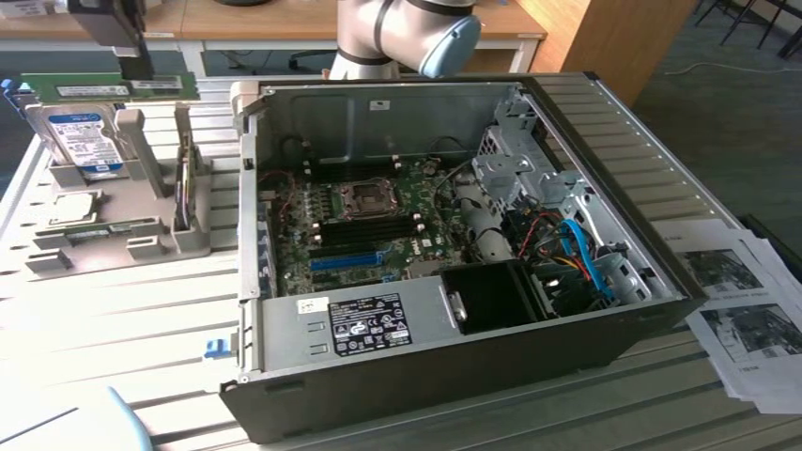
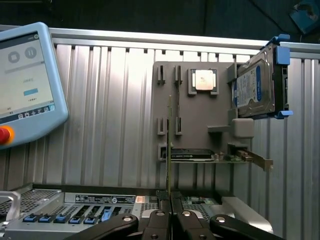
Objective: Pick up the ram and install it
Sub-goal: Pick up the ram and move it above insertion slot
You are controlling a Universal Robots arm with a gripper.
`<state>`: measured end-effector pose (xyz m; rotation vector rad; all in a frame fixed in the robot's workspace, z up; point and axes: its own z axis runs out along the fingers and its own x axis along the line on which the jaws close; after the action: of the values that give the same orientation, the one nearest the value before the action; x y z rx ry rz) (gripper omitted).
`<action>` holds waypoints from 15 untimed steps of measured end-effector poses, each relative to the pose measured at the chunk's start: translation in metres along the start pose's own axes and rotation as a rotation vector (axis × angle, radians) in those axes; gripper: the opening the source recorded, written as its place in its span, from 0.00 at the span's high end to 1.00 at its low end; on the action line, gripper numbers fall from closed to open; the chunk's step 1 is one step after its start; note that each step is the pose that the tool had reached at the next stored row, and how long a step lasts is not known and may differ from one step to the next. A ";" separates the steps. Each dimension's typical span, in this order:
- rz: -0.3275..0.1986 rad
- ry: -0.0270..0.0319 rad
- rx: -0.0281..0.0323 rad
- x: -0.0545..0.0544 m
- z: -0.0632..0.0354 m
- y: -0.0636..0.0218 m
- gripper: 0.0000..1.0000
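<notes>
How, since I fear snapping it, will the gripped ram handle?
The ram looks thin and straight edge-on, so probably stiff but breakable under sideways force. The gripper pinches one narrow spot, so the long stick might pivot. Being so thin, likely light.

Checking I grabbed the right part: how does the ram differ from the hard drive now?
The ram is a thin green stick; the hard drive is a thicker silver box with a blue label. The ram is clamped in the gripper above the grey rack; the hard drive stands in that rack. Both are outside the computer case.
</notes>
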<state>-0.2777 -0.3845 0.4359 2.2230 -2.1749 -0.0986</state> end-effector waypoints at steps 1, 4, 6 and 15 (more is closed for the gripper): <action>0.000 0.0000 0.0000 0.000 -0.0002 -0.0029 0.89; 0.000 0.0000 0.0001 0.000 -0.0007 -0.0116 0.89; 0.000 -0.0001 0.0001 0.000 -0.0011 -0.0175 0.89; -0.002 0.0001 0.0000 0.001 -0.0031 -0.0466 0.89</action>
<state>-0.2310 -0.3845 0.4359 2.2250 -2.1728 -0.0985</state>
